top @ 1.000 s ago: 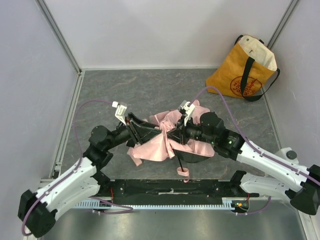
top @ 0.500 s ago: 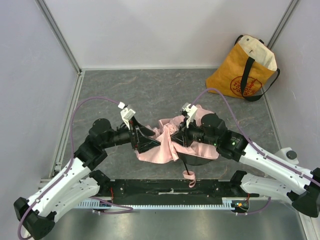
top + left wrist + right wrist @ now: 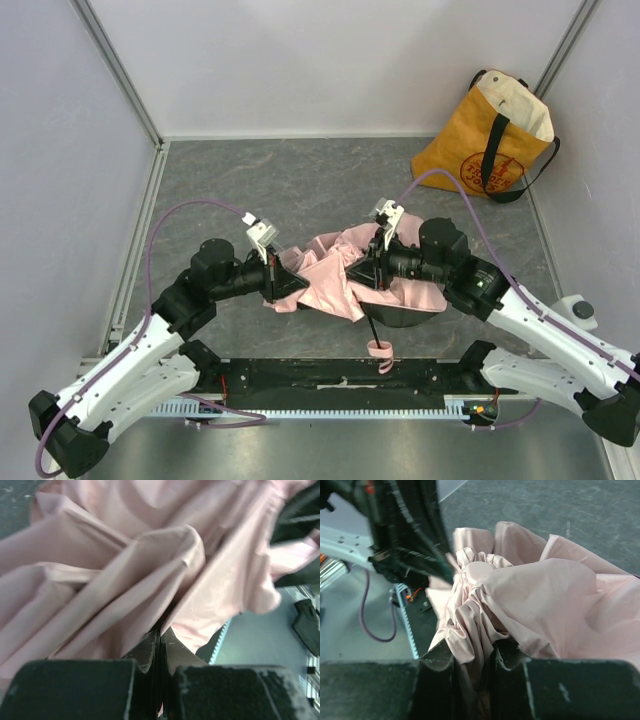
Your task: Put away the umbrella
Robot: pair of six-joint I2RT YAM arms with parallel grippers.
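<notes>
- L tool: fingers pressing together, pinching a thin fold of the umbrella canopy at its left edge. Risk: grip is looking shallow, one layer only, so the fold could be sliding out under any pull.
- R tool: clamping a thick gathered bunch of canopy, right side. Risk: it's gripping cloth only, w/ no rib or shaft visible between the fingers, so the frame is probably hanging unsupported.
- Both tools holding the same fabric from opp. sides. Risk: moving apart would be stretching or tearing the canopy, or bending a rib.
- Umbrella held up crumpled above mid-bench between the arms. The shaft is pointing toward the near edge, and the handle is hanging in the air, seen just beside the black rail. Risk: handle or strap snagging on the rail during a lift.
- Tote bag: standing in the far right corner, well apart. If it's serving as the destination, loose canopy could be catching its straps or tipping it.
</notes>
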